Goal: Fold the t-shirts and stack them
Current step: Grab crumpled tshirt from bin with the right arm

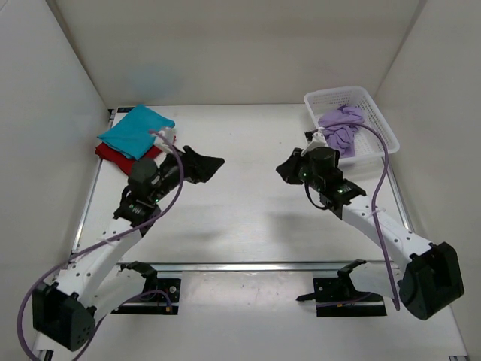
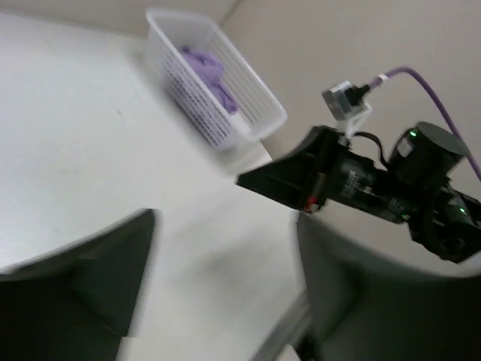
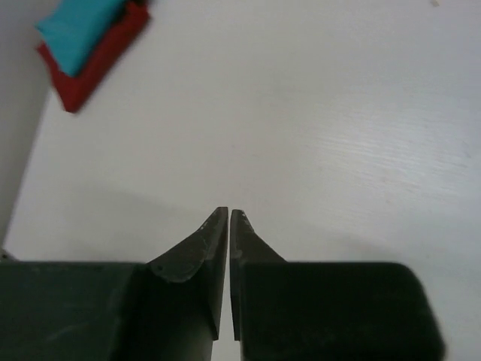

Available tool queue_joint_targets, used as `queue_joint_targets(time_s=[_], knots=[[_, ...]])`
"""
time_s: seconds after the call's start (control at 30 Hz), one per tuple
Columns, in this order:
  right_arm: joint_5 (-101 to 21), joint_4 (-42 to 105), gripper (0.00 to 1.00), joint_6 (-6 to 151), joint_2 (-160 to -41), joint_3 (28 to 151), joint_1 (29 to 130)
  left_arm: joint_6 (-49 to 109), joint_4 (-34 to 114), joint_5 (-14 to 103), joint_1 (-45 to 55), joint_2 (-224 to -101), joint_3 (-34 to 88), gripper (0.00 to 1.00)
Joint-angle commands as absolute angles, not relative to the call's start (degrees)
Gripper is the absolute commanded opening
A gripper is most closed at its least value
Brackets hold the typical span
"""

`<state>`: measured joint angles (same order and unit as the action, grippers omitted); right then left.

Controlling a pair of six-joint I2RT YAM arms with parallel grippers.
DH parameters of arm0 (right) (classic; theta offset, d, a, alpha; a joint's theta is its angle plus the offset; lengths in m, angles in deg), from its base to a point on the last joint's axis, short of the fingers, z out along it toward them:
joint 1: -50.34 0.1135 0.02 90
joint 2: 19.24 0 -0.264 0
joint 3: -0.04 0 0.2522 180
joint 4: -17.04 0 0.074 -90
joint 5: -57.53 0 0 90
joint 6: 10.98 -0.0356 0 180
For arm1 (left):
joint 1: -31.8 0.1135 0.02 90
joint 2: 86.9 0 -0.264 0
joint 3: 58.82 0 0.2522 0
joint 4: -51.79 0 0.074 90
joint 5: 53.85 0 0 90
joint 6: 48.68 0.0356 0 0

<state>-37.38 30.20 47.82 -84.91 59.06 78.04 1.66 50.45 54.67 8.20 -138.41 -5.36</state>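
Observation:
A folded teal-blue t-shirt (image 1: 135, 129) lies on top of a dark red t-shirt (image 1: 111, 155) at the back left of the table. The right wrist view shows the same pair, teal-blue t-shirt (image 3: 75, 24) over dark red t-shirt (image 3: 105, 64). A pale lavender t-shirt (image 1: 340, 126) lies crumpled inside the white mesh basket (image 1: 338, 92) at the back right; the lavender t-shirt (image 2: 210, 75) also shows in the left wrist view. My left gripper (image 1: 204, 164) hangs open and empty just right of the stack. My right gripper (image 1: 281, 168) is shut on nothing, left of the basket.
White walls enclose the table on the left, back and right. The basket (image 2: 188, 90) sits against the right wall. My right arm (image 2: 376, 180) crosses the left wrist view. Bare white tabletop (image 1: 248, 195) lies between the two grippers.

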Motion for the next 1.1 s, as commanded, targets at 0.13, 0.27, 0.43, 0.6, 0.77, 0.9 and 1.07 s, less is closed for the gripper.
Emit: queue_joint_targets(time_s=[0.13, 0.27, 0.43, 0.6, 0.77, 0.9, 1.07], knots=[[-36.77, 45.92, 0.07, 52.56, -97.97, 74.79, 66.53, 9.32, 39.96, 51.02, 6.4, -148.95, -0.58, 0.33], [-29.45, 45.57, 0.4, 55.19, -104.3, 82.08, 57.65, 7.84, 46.79, 45.81, 5.25, -145.71, -6.82, 0.46], [-28.34, 49.51, 0.34, 54.94, -118.61, 97.61, 47.29, 9.59, 44.54, 46.44, 4.55, -148.07, -6.74, 0.33], [-26.84, 51.64, 0.35, 57.57, -129.88, 105.9, 42.09, 13.19, 38.21, 45.1, 3.4, -152.55, -4.63, 0.36], [-32.02, 46.72, 0.49, 54.16, -132.44, 104.33, 36.19, 13.28, 38.55, 44.85, 3.49, -153.35, -7.09, 0.4], [-41.78, 47.57, 0.49, 55.03, -137.52, 107.93, 33.99, 12.14, 41.8, 48.61, 4.11, -153.52, -8.93, 0.45], [-46.27, 42.59, 0.49, 55.29, -136.32, 103.38, 34.51, 11.79, 42.42, 48.1, 3.06, -153.87, -9.46, 0.47]])
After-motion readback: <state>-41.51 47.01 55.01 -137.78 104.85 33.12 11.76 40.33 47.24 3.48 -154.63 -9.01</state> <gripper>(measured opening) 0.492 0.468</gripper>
